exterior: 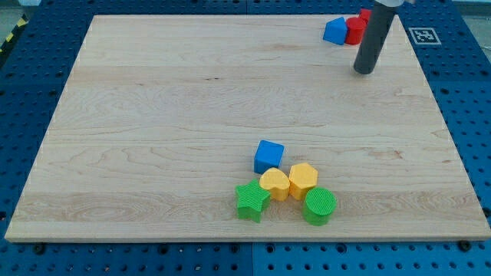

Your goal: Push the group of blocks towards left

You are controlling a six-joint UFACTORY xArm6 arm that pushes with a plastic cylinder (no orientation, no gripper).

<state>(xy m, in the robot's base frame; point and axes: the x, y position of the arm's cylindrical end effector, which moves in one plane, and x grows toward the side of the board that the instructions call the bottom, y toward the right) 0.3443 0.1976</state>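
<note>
Blue cube (268, 156), yellow and green blocks sit clustered, untouched; my tip (364, 70) hovers far off, no gripper fitted; pushing left remains.

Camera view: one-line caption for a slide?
My tip rests near the blue and red blocks, far from the five-block group.

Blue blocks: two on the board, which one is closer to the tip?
The blue block at the view's top right, beside the red block. My tip sits just below and right of it. The other blue block, a cube, sits far below, in the bottom cluster.
</note>
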